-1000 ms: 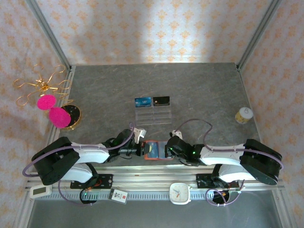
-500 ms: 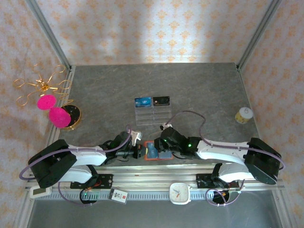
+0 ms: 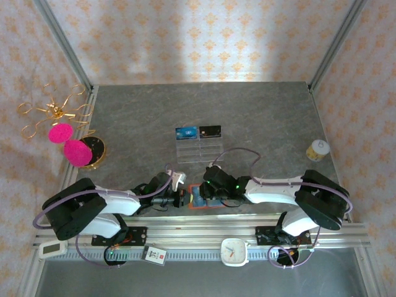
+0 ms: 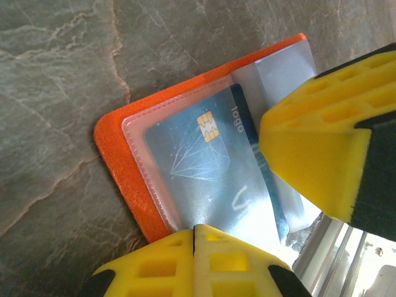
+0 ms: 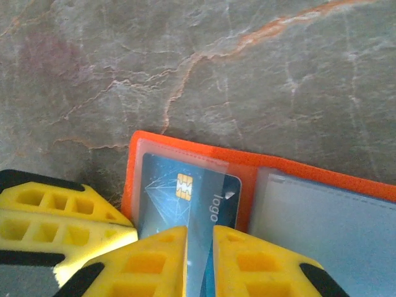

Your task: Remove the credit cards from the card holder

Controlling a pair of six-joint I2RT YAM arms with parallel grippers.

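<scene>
The orange card holder (image 3: 193, 205) lies open at the table's near edge, between both grippers. A blue card (image 5: 185, 198) with a gold chip and the word "logo" sits in its left clear sleeve (image 4: 139, 154), its right end sticking out of the sleeve. My left gripper (image 4: 195, 230) is shut, its yellow tips pressed together at the holder's left edge, over the card (image 4: 198, 161). My right gripper (image 5: 199, 238) stands over the card with a narrow gap between its fingers, nothing pinched. One right finger (image 4: 309, 142) covers the card's outer end. The holder's grey-blue right half (image 5: 334, 223) looks bare.
A clear compartment tray (image 3: 199, 150) stands mid-table, with a blue card (image 3: 187, 132) and a black card (image 3: 210, 131) at its far side. A small yellow tub (image 3: 317, 150) is at the right, and a gold stand with pink pompoms (image 3: 71, 148) at the left. The metal rail (image 3: 198, 226) runs just in front of the holder.
My right gripper has moved left from the holder's right end to over its left half and the blue card. The left gripper has barely moved.
</scene>
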